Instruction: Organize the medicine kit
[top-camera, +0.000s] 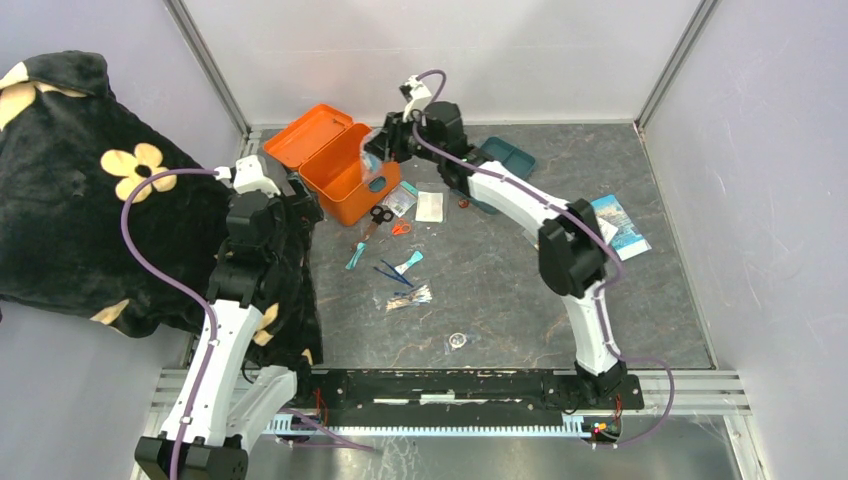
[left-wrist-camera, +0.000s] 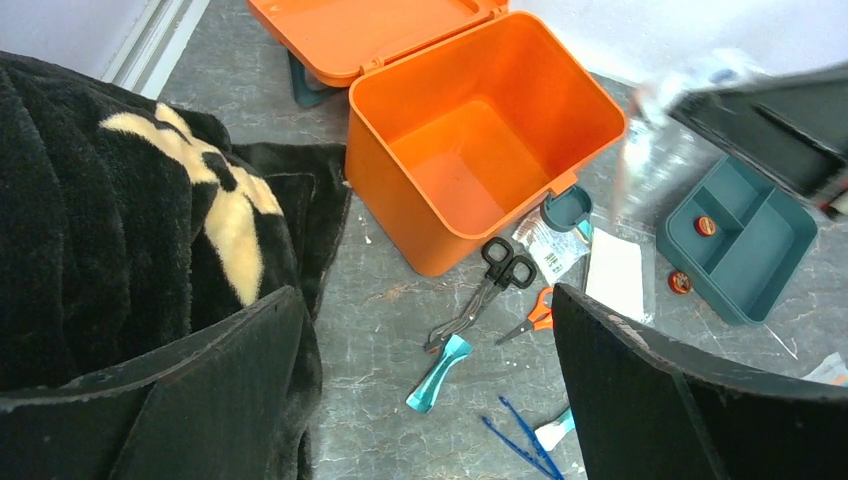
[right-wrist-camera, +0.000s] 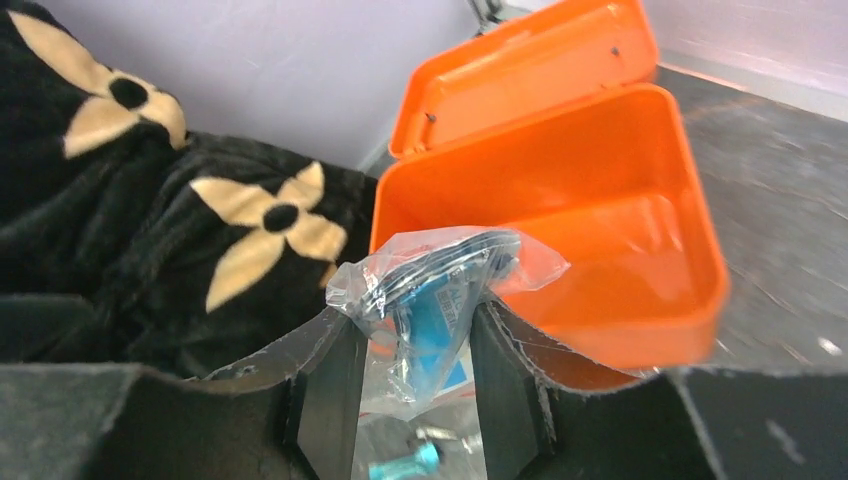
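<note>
The medicine kit is an orange box standing open at the back left, lid hinged back, with nothing showing inside. My right gripper is shut on a clear plastic bag of blue packets and holds it up at the box's right rim; the box lies just beyond the bag. My left gripper is open and empty, hovering by the box's near left corner, over the blanket's edge and bare table.
A black blanket with cream flowers covers the left side. A teal compartment tray sits at the back right. Black scissors, orange scissors, a teal clip, blue tweezers, a white pad and a blue leaflet lie on the table.
</note>
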